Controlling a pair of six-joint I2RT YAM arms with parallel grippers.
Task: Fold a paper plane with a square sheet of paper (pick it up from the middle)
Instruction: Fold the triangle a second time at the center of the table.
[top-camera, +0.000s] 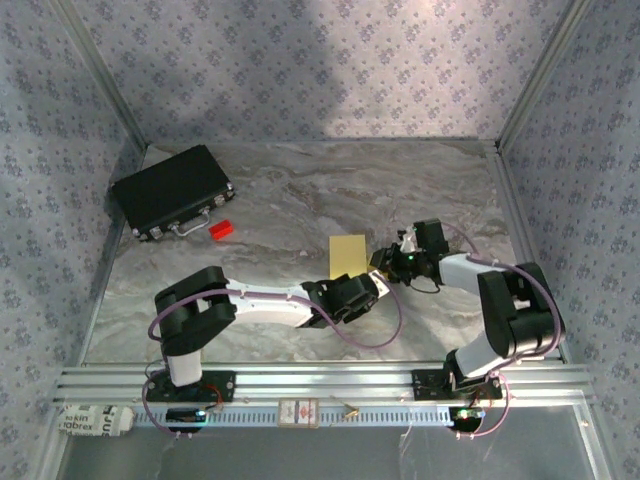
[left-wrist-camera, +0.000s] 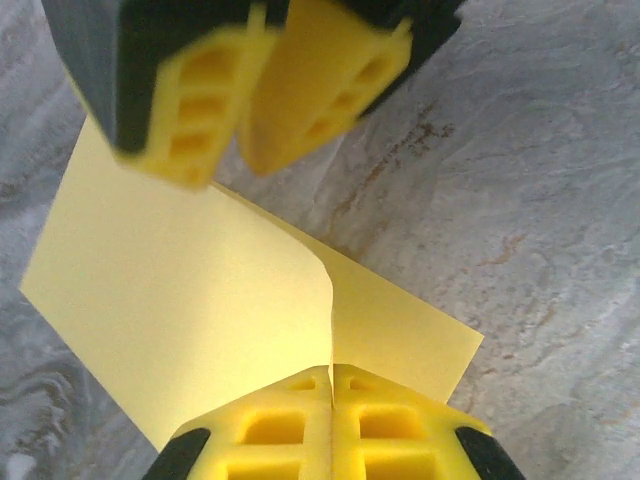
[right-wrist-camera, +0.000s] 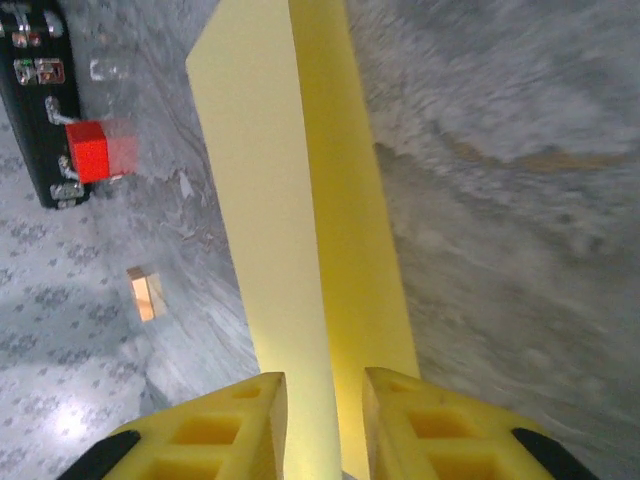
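The yellow square sheet of paper is at mid-table, bent over on itself, with one flap curving above a lower layer. My left gripper is shut on its near edge, the fingers pressed together with the paper pinched between them. My right gripper is open, its fingers apart on either side of the raised paper. In the left wrist view the right gripper's fingers hang over the sheet's far edge. In the top view both grippers meet at the sheet's near right corner.
A black case lies at the back left, with a small red block beside it. A small tan object sits farther off. Patterned walls close in three sides, and a metal rail runs along the front.
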